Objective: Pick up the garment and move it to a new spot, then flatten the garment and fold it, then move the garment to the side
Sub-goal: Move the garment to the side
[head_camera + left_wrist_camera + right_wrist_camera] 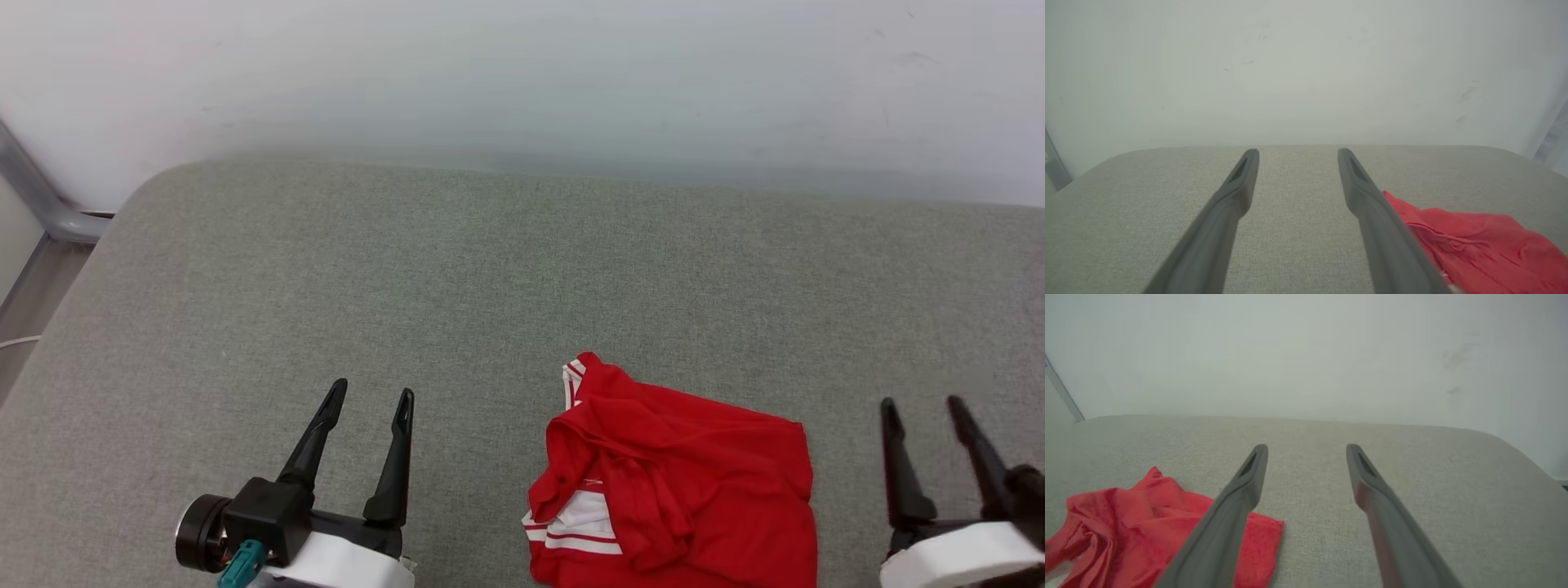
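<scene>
Garment (pixel 694 482): red, crumpled, white striped trim showing, lies on grey cushion (pixel 408 269) at near edge, between both grippers | Left gripper (pixel 372 390): fingers (pixel 397 449) spread wide, holding nothing, left of garment, apart from it | Right gripper (pixel 922 402): spread wide, empty, near garment's right edge, not touching

A grey woven-cloth pad (pixel 490 269) with rounded far corners carries everything. One thing lies on it: a crumpled red shirt (pixel 694 482), with white striped trim showing at its left edge and at its far tip. The shirt sits between the two sets of jaws, apart from both, nearer the right gripper (pixel 922 401) than the left gripper (pixel 372 389). Its far tip reaches just past the fingertips.
</scene>
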{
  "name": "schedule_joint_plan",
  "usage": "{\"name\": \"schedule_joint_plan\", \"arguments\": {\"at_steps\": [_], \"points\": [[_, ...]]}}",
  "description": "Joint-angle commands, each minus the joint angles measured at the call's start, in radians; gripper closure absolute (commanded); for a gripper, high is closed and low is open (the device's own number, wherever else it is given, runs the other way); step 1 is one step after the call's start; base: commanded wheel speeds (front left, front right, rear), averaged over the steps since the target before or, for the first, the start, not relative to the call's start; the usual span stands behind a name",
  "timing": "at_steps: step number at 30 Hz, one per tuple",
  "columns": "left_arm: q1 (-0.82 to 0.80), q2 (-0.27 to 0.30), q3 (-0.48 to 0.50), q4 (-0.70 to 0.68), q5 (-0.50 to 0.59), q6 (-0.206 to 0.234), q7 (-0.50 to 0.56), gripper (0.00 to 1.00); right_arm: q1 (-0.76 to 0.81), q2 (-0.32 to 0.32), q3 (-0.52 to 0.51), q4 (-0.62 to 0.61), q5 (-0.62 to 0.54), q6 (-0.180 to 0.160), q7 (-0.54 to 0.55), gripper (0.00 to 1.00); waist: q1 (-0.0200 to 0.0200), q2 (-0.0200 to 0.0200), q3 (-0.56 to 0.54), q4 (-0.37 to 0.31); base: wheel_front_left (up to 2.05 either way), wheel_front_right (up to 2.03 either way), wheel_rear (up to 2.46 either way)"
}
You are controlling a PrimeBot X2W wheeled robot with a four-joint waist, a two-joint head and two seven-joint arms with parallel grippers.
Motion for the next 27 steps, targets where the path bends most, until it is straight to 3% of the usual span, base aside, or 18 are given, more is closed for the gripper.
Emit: {"name": "schedule_joint_plan", "arguments": {"at_steps": [1, 6, 13, 15, 16, 22, 27], "points": [[-0.01, 0.003, 0.001, -0.001, 0.005, -0.001, -0.005, 0.0, -0.01, 0.007, 0.009, 0.011, 0.043, -0.001, 0.061, 0.0, 0.0, -0.0001, 0.002, 0.0, 0.0, 0.0, 0.0], [-0.012, 0.009, -0.008, 0.004, 0.012, -0.001, -0.005, 0.0, -0.023, -0.026, 0.074, -0.031, 0.12, -0.001, 0.392, 0.0, 0.0, -0.0001, 0.013, -0.002, 0.0, 0.0, 0.0], [-0.034, 0.01, -0.032, 0.005, 0.026, -0.001, -0.005, 0.0, -0.036, 0.0, 0.05, -0.149, 0.143, -0.001, 0.86, 0.0, 0.0, -0.0001, 0.053, 0.011, 0.0, 0.0, 0.0], [-0.039, 0.01, -0.034, 0.004, 0.026, -0.001, -0.005, 0.0, -0.038, 0.003, 0.043, -0.166, 0.147, -0.001, 0.918, 0.0, 0.0, -0.0001, 0.061, 0.015, 0.0, 0.0, 0.0], [-0.049, 0.008, -0.041, 0.005, 0.027, -0.001, -0.005, 0.0, -0.052, -0.001, 0.037, -0.199, 0.136, -0.001, 1.009, 0.0, 0.0, -0.0001, 0.077, 0.025, 0.0, 0.0, 0.0], [-0.075, 0.006, -0.057, 0.005, 0.029, -0.001, -0.005, 0.0, -0.081, 0.004, 0.027, -0.203, 0.126, -0.001, 1.132, 0.0, 0.0, -0.0001, 0.114, 0.052, 0.0, 0.0, 0.0], [-0.093, 0.003, -0.063, 0.004, 0.033, -0.001, -0.005, 0.0, -0.098, 0.012, 0.021, -0.146, 0.101, -0.001, 1.158, 0.0, 0.0, -0.0001, 0.142, 0.078, 0.0, 0.0, 0.0]]}}
